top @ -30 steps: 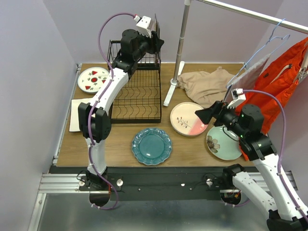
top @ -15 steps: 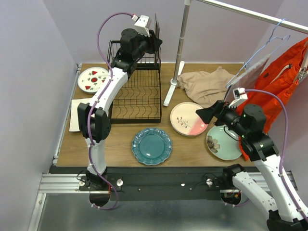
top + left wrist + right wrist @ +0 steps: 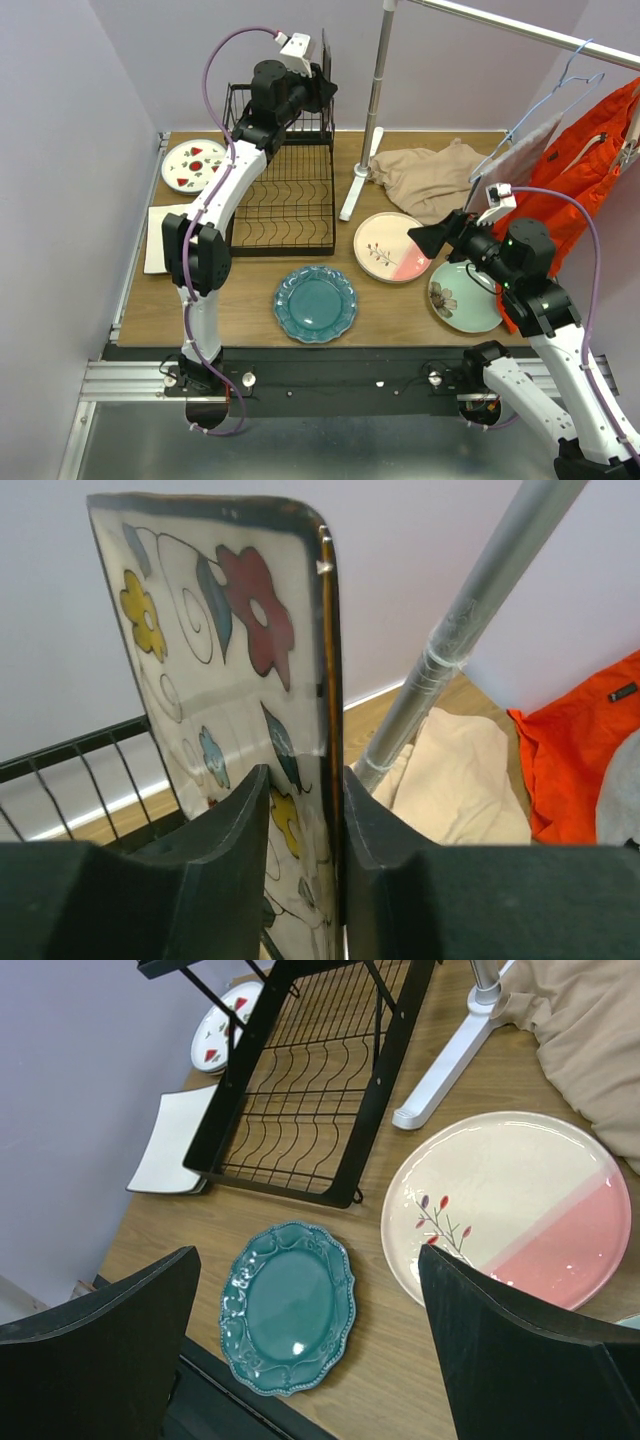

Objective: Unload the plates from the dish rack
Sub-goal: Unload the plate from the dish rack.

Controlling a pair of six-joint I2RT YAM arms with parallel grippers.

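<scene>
1. The left gripper [image 3: 305,825] is clamped on a square plate [image 3: 215,650]; its 2 dark fingers [image 3: 232,855] press either face near the side edge facing the gripper.
2. That plate stands upright on edge. It is cream with a dark rim and painted with red, yellow and blue flowers, grey-blue leaves and thin curling lines.
3. From above, the left gripper [image 3: 318,88] holds the plate [image 3: 326,52] at the far right corner of the dish rack [image 3: 285,205], over its upper basket. Whether the plate's bottom edge touches the wires is hidden.
4. The right gripper [image 3: 430,240] is spread wide and grips nothing. It hangs over the right edge of a cream-and-pink plate [image 3: 385,250] with a small twig pattern.
5. Flat on the table lie 4 more: a scalloped teal plate [image 3: 315,302] in front of the rack, a pale green plate [image 3: 462,298] under the right arm, a white plate with red fruit [image 3: 193,165], and a white square plate [image 3: 160,240] left of the rack.
6. A metal pole [image 3: 375,90] stands right of the rack, with a beige cloth [image 3: 430,175] beside it.
</scene>
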